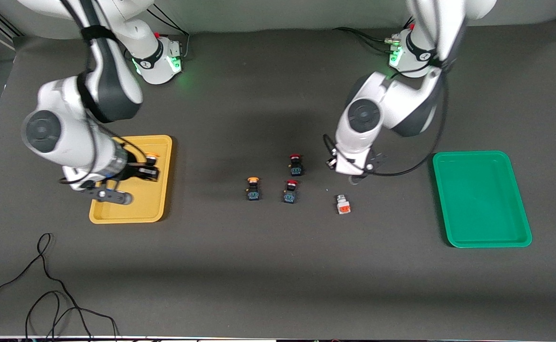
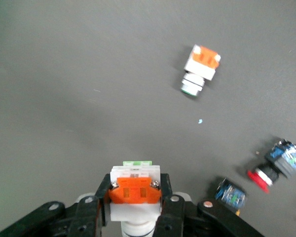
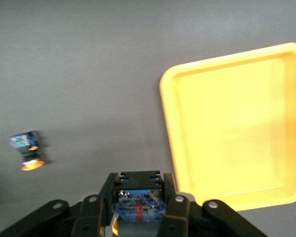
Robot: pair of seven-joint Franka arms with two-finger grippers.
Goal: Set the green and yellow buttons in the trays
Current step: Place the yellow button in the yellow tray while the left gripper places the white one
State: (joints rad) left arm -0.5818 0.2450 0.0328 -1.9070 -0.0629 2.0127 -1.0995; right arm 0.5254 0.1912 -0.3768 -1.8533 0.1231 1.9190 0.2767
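Two trays: yellow tray [image 1: 157,209], green tray [image 1: 482,232]. Two yellow-capped buttons [image 1: 253,188], two white-grey buttons [image 1: 343,204], two red-capped buttons [image 1: 291,191].

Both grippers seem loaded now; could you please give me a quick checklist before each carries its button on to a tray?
1. Left gripper shut on white-grey button: ok.
2. Right gripper shut on yellow-capped button: ok.
3. Right gripper over yellow tray: not ok, over bare table.
4. Left gripper over green tray: not ok, over bare table.
5. Green tray free of parts: ok.
6. Second white-grey button lies apart from left gripper: ok.
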